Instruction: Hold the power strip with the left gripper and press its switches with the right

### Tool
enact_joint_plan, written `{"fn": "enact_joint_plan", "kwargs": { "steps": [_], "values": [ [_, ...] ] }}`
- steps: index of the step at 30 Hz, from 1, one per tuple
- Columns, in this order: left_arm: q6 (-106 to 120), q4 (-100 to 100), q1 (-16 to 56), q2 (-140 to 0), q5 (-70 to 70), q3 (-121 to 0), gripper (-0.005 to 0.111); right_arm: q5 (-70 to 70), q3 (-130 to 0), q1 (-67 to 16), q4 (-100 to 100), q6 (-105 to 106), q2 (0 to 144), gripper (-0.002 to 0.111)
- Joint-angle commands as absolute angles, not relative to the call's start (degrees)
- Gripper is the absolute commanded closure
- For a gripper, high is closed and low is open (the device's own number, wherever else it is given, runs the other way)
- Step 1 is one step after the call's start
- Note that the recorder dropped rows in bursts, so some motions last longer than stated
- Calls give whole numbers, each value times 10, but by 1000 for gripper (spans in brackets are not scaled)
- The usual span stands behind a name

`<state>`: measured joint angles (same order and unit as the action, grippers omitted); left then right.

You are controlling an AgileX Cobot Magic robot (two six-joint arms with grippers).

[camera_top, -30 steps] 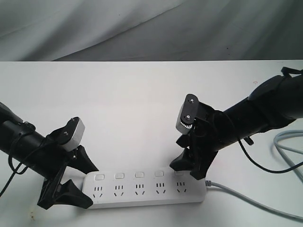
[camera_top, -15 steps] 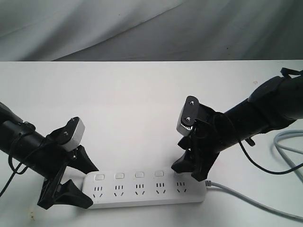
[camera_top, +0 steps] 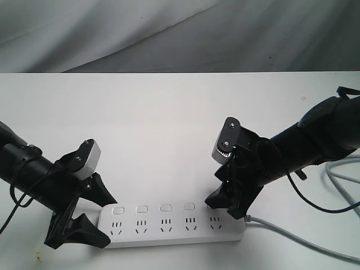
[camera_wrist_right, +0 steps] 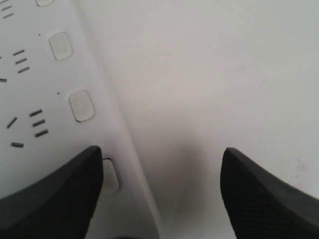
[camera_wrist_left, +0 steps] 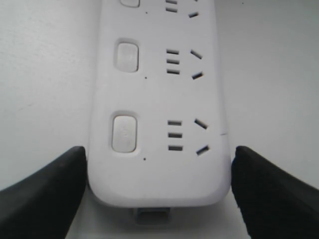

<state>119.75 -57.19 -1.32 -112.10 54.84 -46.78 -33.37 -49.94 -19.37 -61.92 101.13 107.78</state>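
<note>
Lying inside left claw — power strip.

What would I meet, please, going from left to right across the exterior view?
left gripper → power strip → right gripper → grey cable

1. The white strip is laid flat on the counter, one end gripped by the left pincer.
2. Five switches are rowed along it; the rightmost is overlapped by the right pincer.
</note>
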Motion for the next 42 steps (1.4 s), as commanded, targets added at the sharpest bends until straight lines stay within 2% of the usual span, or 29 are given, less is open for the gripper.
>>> {"fn": "enact_joint_plan", "kwargs": {
  "steps": [1,10,15,29,33,36,42],
  "values": [
    [1199,-577,-10,-1121,557,-468,42,-304,-490,-194,-594,1016,1084,46],
    [1199,-577,-10,-1121,557,-468,42,-302,-490,-194,-605,1013,1106,46],
    [1199,-577,-10,-1121,557,-468,42,-301,-492,-194,-623,998,978,46],
    [1199,-577,-10,-1121,557,-468,42,-45,-492,-194,-620,851,667,46],
    [1199,-577,-10,-1121,557,-468,42,-11,-492,-194,-620,850,583,47],
    [1199,-577,-10,-1121,557,-468,42,-11,-492,-194,-620,849,522,53],
    [1199,-577,-10,-1121,557,-468,42,-9,-492,-194,-623,769,408,77]
  ]
}}
